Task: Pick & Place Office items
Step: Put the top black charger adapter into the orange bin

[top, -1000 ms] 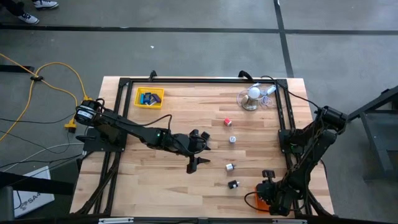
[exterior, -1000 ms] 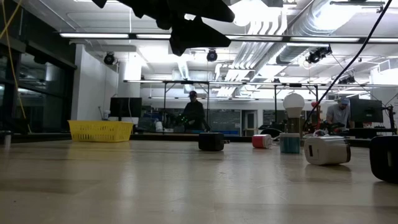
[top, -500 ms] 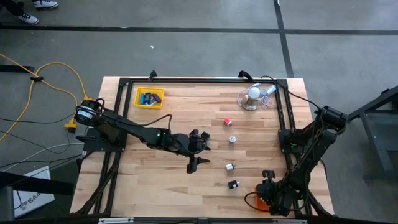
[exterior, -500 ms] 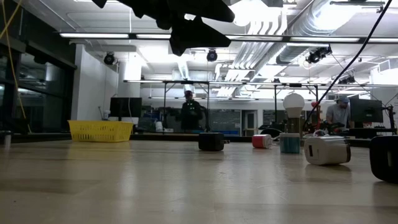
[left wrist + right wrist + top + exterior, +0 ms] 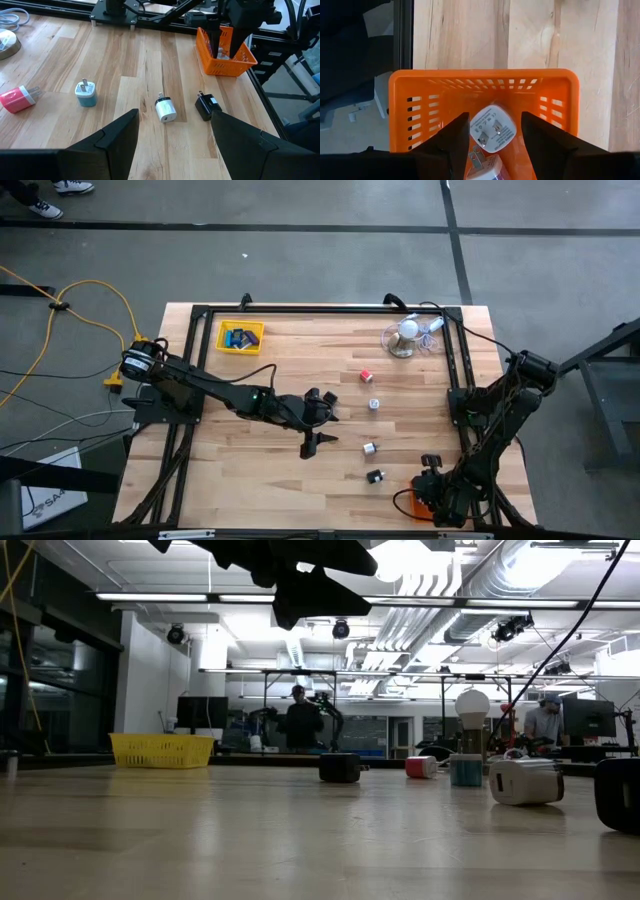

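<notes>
Five small plug-shaped office items lie loose on the wood: a red one (image 5: 366, 376), a teal-and-white one (image 5: 373, 404), a white one (image 5: 369, 448) and two black ones (image 5: 375, 476). My left gripper (image 5: 325, 428) hovers open above the table's middle, left of them; its wrist view shows the white (image 5: 165, 110) item and a black (image 5: 206, 106) one ahead. My right gripper (image 5: 494, 145) hangs open over the orange tray (image 5: 400, 100) at the near right corner. White items (image 5: 492, 129) lie on that tray's floor. Blue blocks (image 5: 238, 337) sit in the yellow tray (image 5: 222, 327).
A white ball-shaped object with a clear wiry tangle (image 5: 407, 335) stands near the far right corner. Black frame rails (image 5: 452, 370) run along the table's sides. Bare wood lies between the yellow tray and the loose items. A person (image 5: 298, 722) stands in the room behind.
</notes>
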